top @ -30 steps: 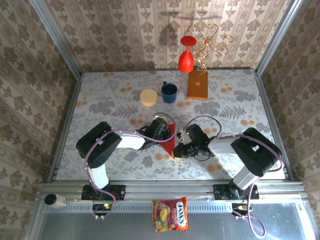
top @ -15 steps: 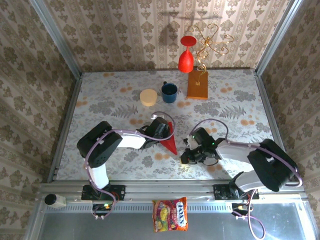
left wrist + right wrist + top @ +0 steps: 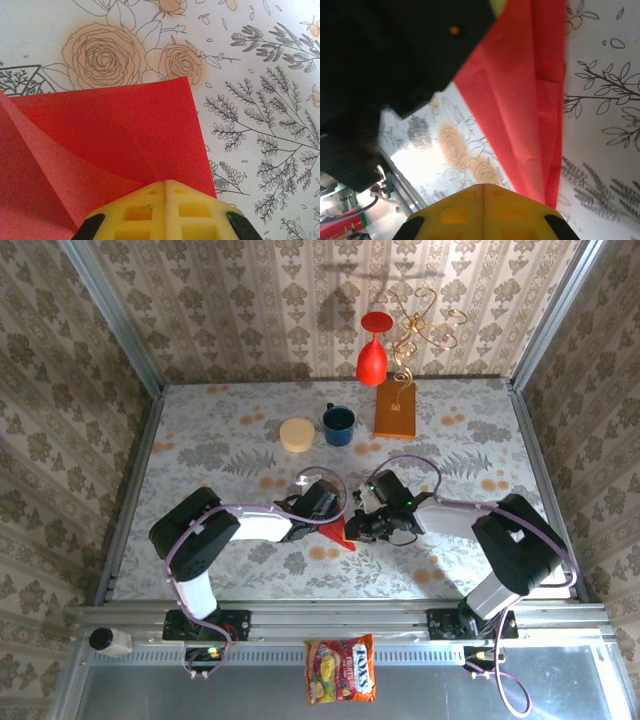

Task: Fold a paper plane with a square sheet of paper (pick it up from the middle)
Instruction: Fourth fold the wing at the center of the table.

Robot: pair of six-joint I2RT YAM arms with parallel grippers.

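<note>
The square sheet of paper [image 3: 336, 531] is bright red and folded, lying near the table's front middle. In the left wrist view it [image 3: 115, 130] has a folded flap on the left over a flat layer. My left gripper [image 3: 327, 512] is shut, and its yellow tips [image 3: 166, 182] rest on the paper's near part. My right gripper [image 3: 354, 529] comes in from the right, also shut. In its wrist view, its tips [image 3: 484, 186] sit at the lower edge of the long creased red paper [image 3: 520, 100], with the left arm's black body above.
At the back stand a cream round disc [image 3: 297, 434], a blue mug [image 3: 338, 425], an orange-brown block [image 3: 396, 410] with a gold wire ornament [image 3: 420, 325], and a red goblet vase [image 3: 372, 352]. A snack bag [image 3: 341, 668] lies on the front ledge.
My right gripper swung away to the front right, then came back to the paper's right side. The left gripper stayed on the paper, which now looks smaller and lower.
</note>
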